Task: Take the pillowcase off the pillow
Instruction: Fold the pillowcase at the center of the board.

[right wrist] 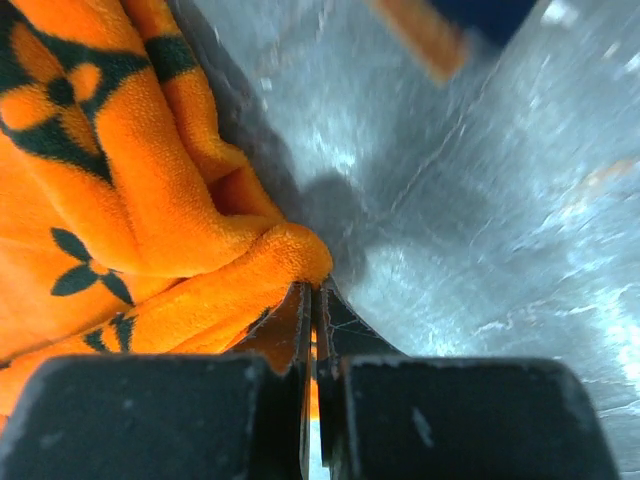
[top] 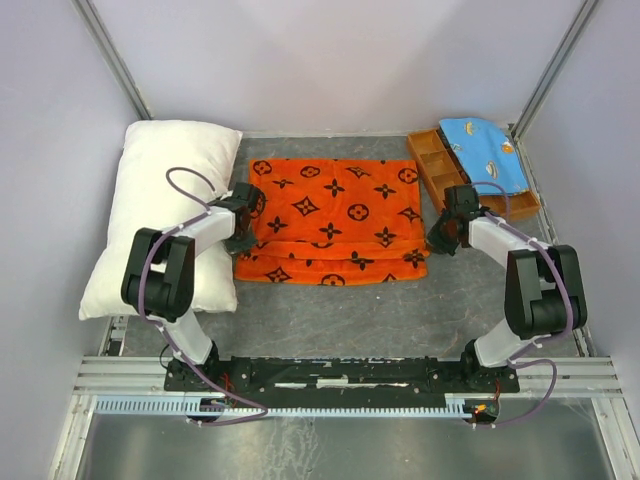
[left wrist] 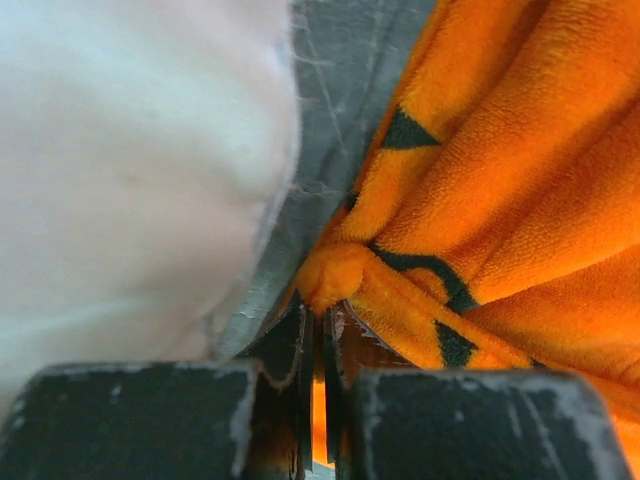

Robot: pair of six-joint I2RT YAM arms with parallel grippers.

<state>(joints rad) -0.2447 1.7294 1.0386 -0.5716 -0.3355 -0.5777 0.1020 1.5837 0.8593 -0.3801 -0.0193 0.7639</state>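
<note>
1. Pillowcase (top: 335, 222): orange fabric with black motifs. It lies flat in the centre of the top view, gathered in stacked folds along its lower edge. It is off the pillow and nothing fills it.

2. Pillow (top: 165, 215): plain white and puffy. It lies lengthwise at the left of the top view. Its right edge is just beside the pillowcase's left edge. The left wrist view shows a narrow strip of table between them.

3. Table (top: 400, 310): grey, scuffed surface under all items.

4. Left gripper (left wrist: 322, 325): at the left edge of the pillowcase, between it and the pillow. The jaws are clamped on a small bunched tuck of orange fabric, and orange shows in the slit between the fingertips.

5. Right gripper (right wrist: 312, 305): at the right edge of the pillowcase, low over the table. The jaws are pinched together on a rolled fold of the orange fabric at its corner, with bare table to the right.

6. Wooden tray (top: 432, 168): has compartments and sits at the upper right of the top view, apart from the pillowcase.

7. Blue cloth (top: 487, 155): light blue and patterned, draped over the right part of the tray.
</note>
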